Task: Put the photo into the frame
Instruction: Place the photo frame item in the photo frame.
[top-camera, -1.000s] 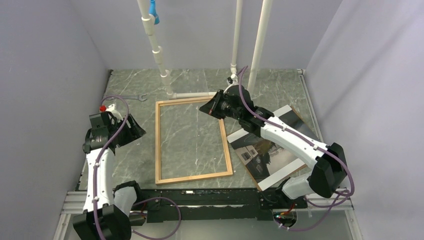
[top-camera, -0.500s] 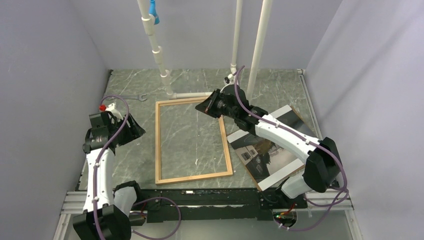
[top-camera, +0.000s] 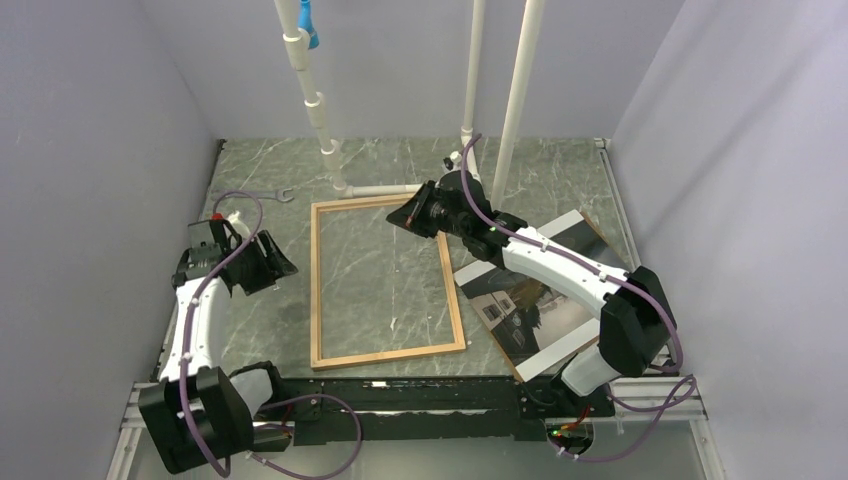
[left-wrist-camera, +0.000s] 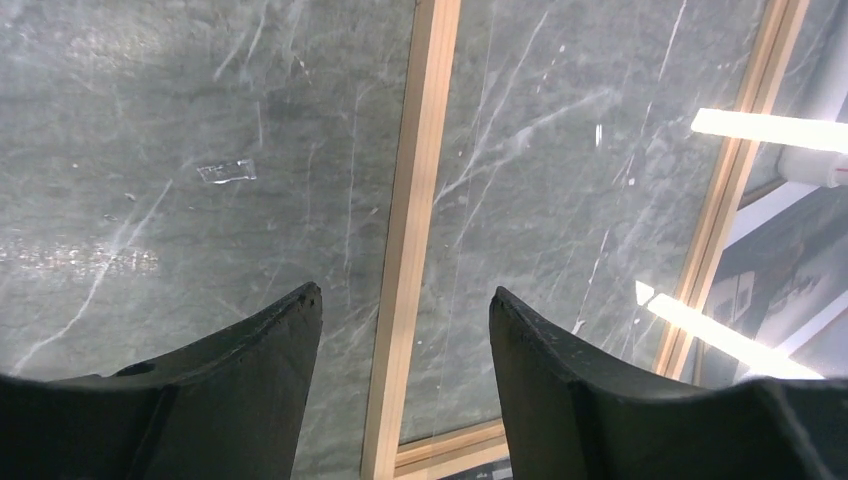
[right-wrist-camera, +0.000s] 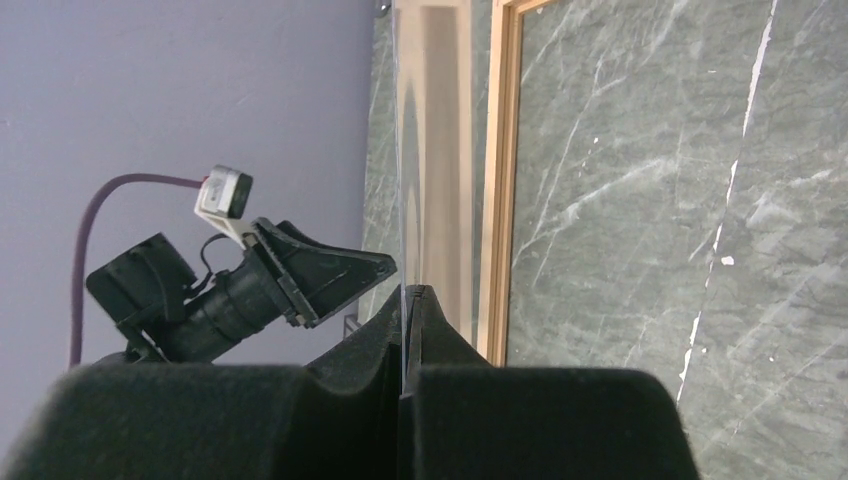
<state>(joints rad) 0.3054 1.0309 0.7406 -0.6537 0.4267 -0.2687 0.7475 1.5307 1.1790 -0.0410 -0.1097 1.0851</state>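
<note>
The frame (top-camera: 316, 290) of light wooden strips lies flat on the marbled table; its strips also show in the left wrist view (left-wrist-camera: 415, 200). The photo (top-camera: 530, 300) lies picture side up to the right of the frame, partly under my right arm. My right gripper (top-camera: 410, 214) sits at the frame's far right corner, shut on the edge of a thin clear sheet (right-wrist-camera: 432, 150) that rises edge-on from the jaws (right-wrist-camera: 405, 296) beside the frame strip (right-wrist-camera: 497, 200). My left gripper (top-camera: 274, 262) is open and empty just left of the frame, hovering over its strip (left-wrist-camera: 405, 295).
A brown panel (top-camera: 598, 328) lies under the photo. White pipes (top-camera: 318, 105) (top-camera: 515, 90) stand at the back, with one lying along the frame's far edge (top-camera: 385, 189). A wrench (top-camera: 268, 196) lies far left. Walls close in on both sides.
My left arm has lowered its gripper slightly beside the frame's left strip. My right gripper has edged left along the frame's far right corner, still shut.
</note>
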